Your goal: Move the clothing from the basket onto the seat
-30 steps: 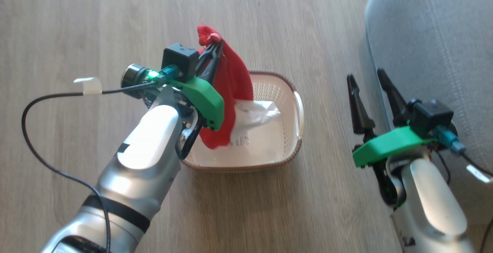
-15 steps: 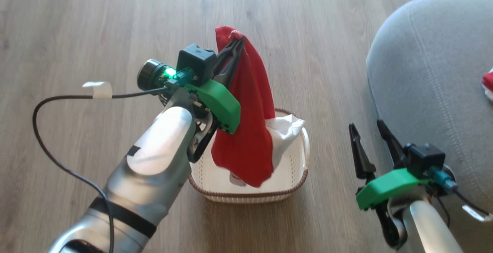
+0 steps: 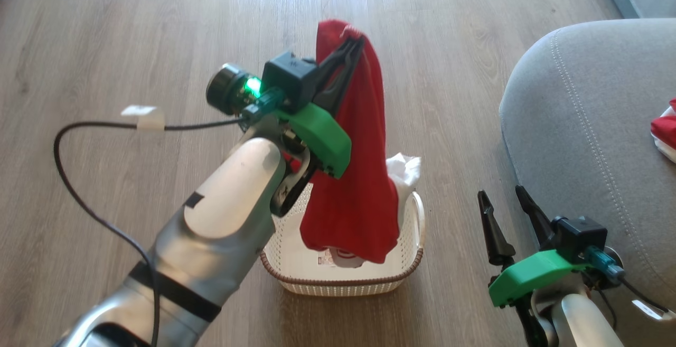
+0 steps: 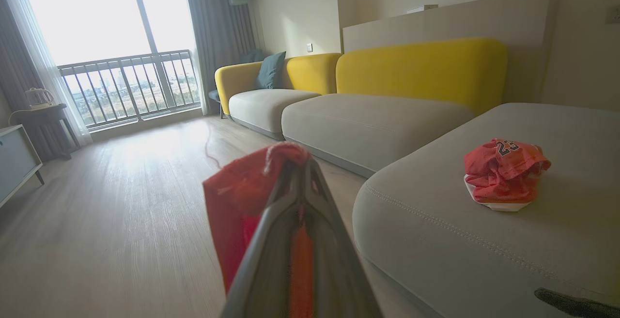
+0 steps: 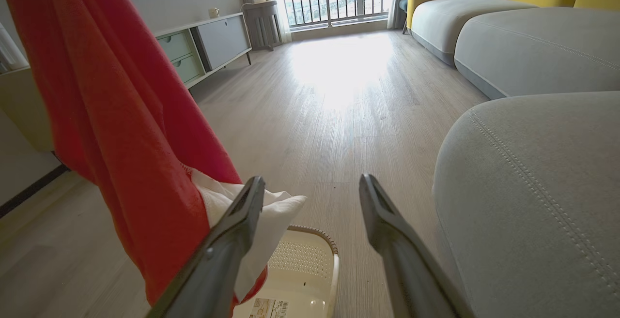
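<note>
I am lifting the bright red soft fabric garment higher out of the cream perforated plastic basket, left gripper clamping it; right gripper idling, jaws apart.

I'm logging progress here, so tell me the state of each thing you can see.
Hanging garment: lifted, dangling over the basket.
Left gripper: shut on the hanging garment.
Basket: upright on the floor.
Other garment: crumpled on the seat.
Right gripper: open, empty.
</note>
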